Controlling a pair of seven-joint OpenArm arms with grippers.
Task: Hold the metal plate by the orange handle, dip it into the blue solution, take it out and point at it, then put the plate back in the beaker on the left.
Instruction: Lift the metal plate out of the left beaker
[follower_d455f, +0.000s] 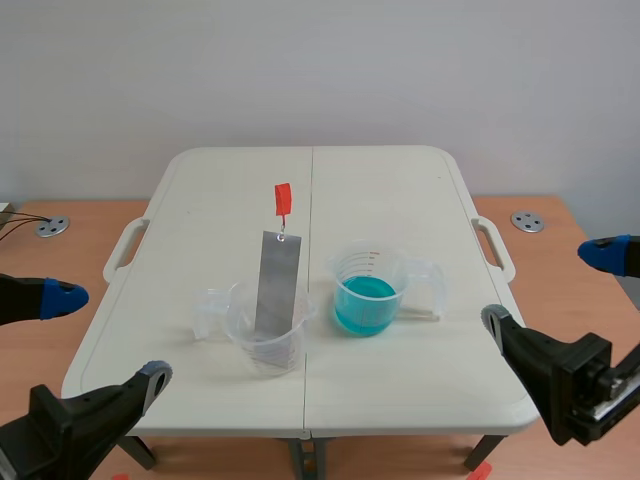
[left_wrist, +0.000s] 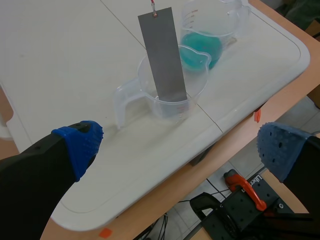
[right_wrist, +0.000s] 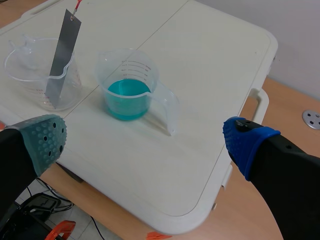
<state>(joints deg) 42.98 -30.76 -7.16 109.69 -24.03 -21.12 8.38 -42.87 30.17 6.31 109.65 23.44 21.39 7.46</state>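
Grey metal plate (follower_d455f: 277, 285), orange handle (follower_d455f: 283, 198) atop, stands in beaker (follower_d455f: 268, 356); left gripper (left_wrist: 180, 147), right gripper (right_wrist: 146, 139) apart

The thick-fingered black left gripper (follower_d455f: 110, 336) sits low off the table's (follower_d455f: 400, 200) near left corner, the matching black right gripper (follower_d455f: 546, 287) off its near right corner — both with fingers spread wide apart.

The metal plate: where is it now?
In the scene view the metal plate leans in the clear beaker, just left of the beaker holding blue solution, near the table's middle.
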